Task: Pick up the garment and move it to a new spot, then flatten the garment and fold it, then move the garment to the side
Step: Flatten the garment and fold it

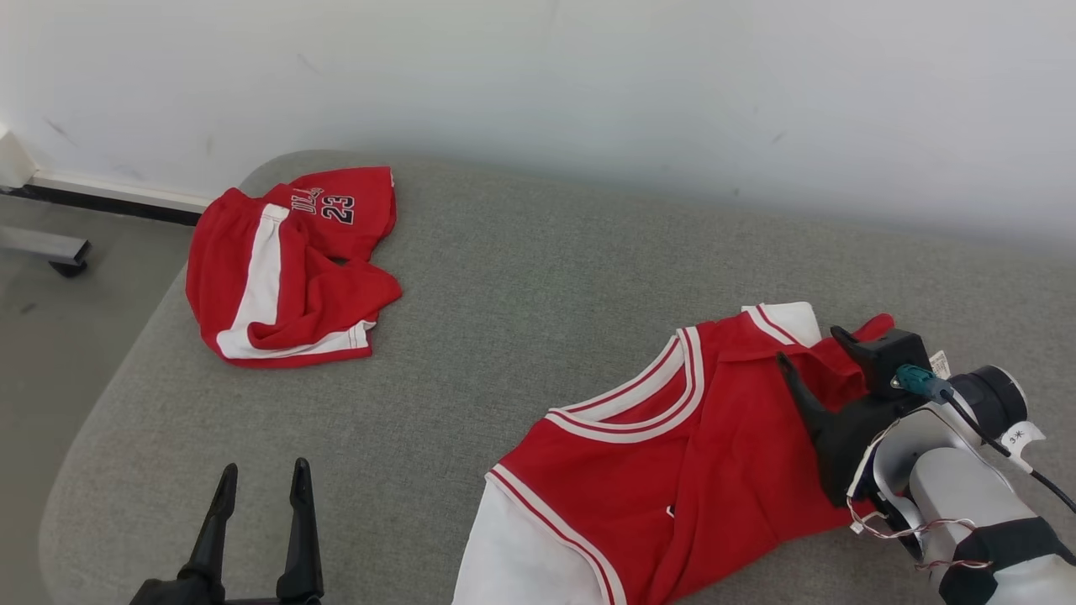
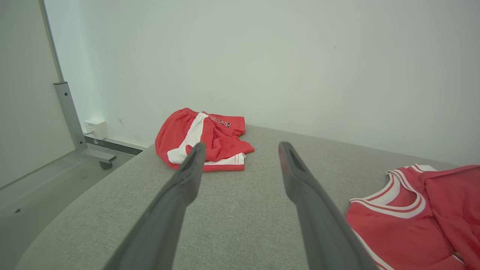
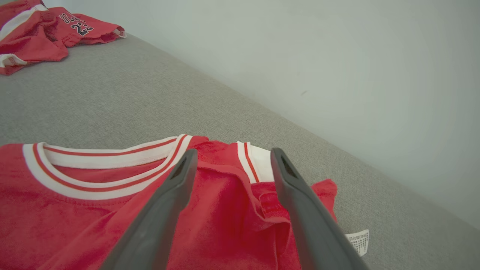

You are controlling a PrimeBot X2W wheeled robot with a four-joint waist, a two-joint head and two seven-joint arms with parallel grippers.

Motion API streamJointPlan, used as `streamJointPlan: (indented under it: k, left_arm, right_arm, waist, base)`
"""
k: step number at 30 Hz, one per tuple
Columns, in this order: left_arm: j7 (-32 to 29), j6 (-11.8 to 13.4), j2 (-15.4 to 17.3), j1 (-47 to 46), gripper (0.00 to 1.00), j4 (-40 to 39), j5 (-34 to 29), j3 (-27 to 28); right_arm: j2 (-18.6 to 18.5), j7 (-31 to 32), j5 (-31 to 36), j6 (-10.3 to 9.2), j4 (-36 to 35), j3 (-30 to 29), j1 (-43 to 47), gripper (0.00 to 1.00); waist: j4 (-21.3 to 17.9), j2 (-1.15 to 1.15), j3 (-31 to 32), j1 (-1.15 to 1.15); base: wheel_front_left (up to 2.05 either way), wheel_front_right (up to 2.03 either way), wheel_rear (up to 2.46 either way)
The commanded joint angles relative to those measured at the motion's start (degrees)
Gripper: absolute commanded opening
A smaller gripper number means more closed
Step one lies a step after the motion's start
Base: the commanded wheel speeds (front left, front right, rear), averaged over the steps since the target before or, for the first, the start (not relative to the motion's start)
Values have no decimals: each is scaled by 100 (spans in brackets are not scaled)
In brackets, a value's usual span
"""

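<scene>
The garment, a red jersey point(image 1: 656, 470) with white and red trim, lies rumpled on the right side of the grey padded surface point(image 1: 521, 294); its right part is folded over itself. My right gripper point(image 1: 814, 347) stands open low over that folded shoulder area, nothing between its fingers. In the right wrist view the right gripper point(image 3: 233, 151) straddles the red cloth point(image 3: 75, 210) near the collar. My left gripper point(image 1: 264, 468) is open above bare surface at the lower left, apart from the jersey point(image 2: 405, 225). In the left wrist view the left gripper point(image 2: 242, 146) points straight ahead, toward the back wall.
Red shorts point(image 1: 286, 277) with white stripes and "23" lie bunched at the far left corner. A white wall runs along the back edge. Left of the surface is floor, with a metal stand foot point(image 2: 75, 123). A white label point(image 3: 358, 242) sticks out of the jersey.
</scene>
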State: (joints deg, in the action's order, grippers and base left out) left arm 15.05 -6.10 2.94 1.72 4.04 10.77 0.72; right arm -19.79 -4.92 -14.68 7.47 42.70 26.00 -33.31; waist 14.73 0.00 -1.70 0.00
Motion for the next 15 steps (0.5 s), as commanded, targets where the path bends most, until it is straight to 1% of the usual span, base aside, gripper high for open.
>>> streamJointPlan:
  k: [1,4,6,7,8,11,15]
  left_arm:
    - [19,13,-7,-45,100,-29,69,0]
    - [19,44,-8,-36,100,-47,103,-2]
    - [19,49,-7,-36,100,-52,126,-11]
    - [19,55,-7,-50,100,-52,134,-15]
    - [19,63,-7,-62,100,-53,129,-20]
    - [19,105,-8,-65,100,-60,147,-28]
    - [19,149,-7,32,100,-60,144,-5]
  right_arm:
    - [-67,47,-21,6,120,26,-62,100]
    - [-152,174,-50,6,427,12,-122,100]
    - [-137,262,-92,6,615,58,-166,100]
    - [-124,267,-140,6,675,70,-210,43]
    - [-100,272,-184,6,723,100,-245,0]
    - [-88,110,-274,6,785,167,-323,0]
    - [-75,-409,-387,6,726,109,-321,0]
  waist:
    - [112,0,-87,0]
    - [150,0,-129,0]
    - [159,0,-161,0]
    - [161,0,-173,0]
    - [155,0,-184,0]
    - [100,0,-193,0]
    - [-77,0,-101,0]
  base:
    - [0,0,0]
    - [0,0,0]
    - [0,0,0]
    - [0,0,0]
    - [0,0,0]
    - [0,0,0]
    - [0,0,0]
